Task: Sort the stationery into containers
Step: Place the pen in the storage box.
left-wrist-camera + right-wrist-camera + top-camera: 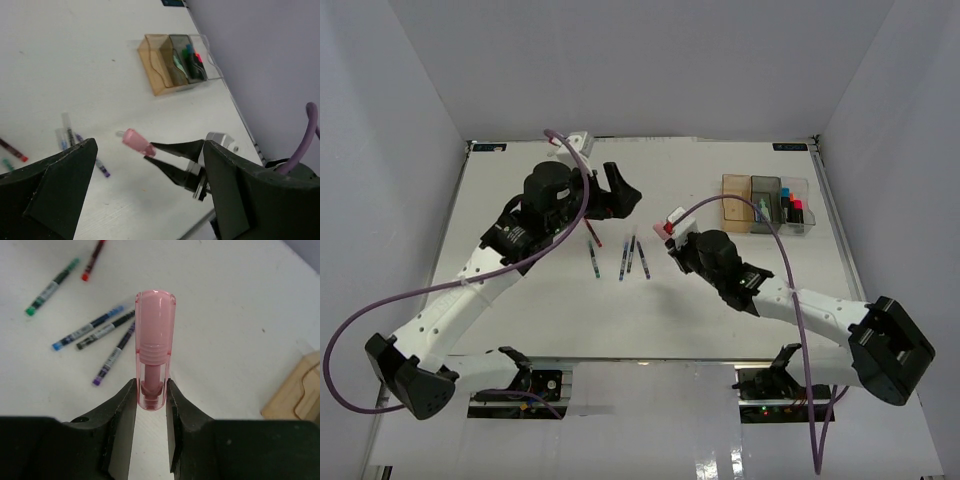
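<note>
The right gripper (pixel 151 386) is clenched on one end of a pink marker (pixel 155 340), holding it above the white table (pixel 570 310) between five loose pens (pixel 631 257) and the three adjoining bins (pixel 764 203) at the far right. The left gripper (pixel 620 190) hangs with its jaws spread wide and empty, near the red pen (pixel 593 237).

The marker (pixel 155 340) is translucent pink, the pens (pixel 87 328) tipped green, red, blue and seemingly purple.
</note>
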Controlling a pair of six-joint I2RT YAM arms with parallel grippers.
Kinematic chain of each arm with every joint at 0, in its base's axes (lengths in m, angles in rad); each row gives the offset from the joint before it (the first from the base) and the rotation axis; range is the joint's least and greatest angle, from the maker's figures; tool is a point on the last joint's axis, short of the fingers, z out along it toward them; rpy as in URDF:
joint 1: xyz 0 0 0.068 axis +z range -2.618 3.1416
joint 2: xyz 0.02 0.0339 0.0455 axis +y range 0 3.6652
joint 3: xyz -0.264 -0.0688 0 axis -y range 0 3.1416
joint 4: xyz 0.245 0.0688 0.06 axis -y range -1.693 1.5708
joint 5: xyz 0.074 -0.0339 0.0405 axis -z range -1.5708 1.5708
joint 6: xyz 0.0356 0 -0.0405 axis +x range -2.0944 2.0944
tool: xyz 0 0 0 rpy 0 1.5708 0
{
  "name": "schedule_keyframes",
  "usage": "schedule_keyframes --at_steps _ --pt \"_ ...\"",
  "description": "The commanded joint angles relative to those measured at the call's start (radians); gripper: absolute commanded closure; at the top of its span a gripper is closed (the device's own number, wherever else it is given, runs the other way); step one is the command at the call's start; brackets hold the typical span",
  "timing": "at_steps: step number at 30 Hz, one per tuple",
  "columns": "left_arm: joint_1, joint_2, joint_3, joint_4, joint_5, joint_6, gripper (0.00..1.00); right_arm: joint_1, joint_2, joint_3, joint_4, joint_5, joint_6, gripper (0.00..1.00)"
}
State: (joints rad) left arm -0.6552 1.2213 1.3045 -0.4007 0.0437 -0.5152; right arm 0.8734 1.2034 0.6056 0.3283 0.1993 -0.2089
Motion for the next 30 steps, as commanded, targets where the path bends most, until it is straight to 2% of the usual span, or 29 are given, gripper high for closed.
schedule_keyframes --at_steps 1,8,12,16,25,30 --pt "0.041 -0.083 -0.068 -0.006 -0.212 0.075 0.02 -0.104 0.047 0.097 -0.062 0.161 0.087 0.82" --pt "0.222 -0.098 -0.234 0.039 -0.268 0.148 0.02 -0.384 0.186 0.316 -0.274 0.201 0.253 0.81" --pt "0.276 -0.062 -0.344 0.094 -0.254 0.175 0.02 -0.502 0.292 0.448 -0.379 0.2 0.301 0.8" --pt "0.304 -0.013 -0.333 0.051 -0.255 0.184 0.02 -0.617 0.403 0.589 -0.459 0.193 0.307 0.78" --pt "0.304 -0.032 -0.356 0.054 -0.292 0.196 0.02 -0.738 0.596 0.684 -0.514 0.134 0.304 0.73" --pt "0.304 -0.032 -0.356 0.053 -0.281 0.198 0.02 -0.758 0.663 0.721 -0.535 0.135 0.293 0.63"
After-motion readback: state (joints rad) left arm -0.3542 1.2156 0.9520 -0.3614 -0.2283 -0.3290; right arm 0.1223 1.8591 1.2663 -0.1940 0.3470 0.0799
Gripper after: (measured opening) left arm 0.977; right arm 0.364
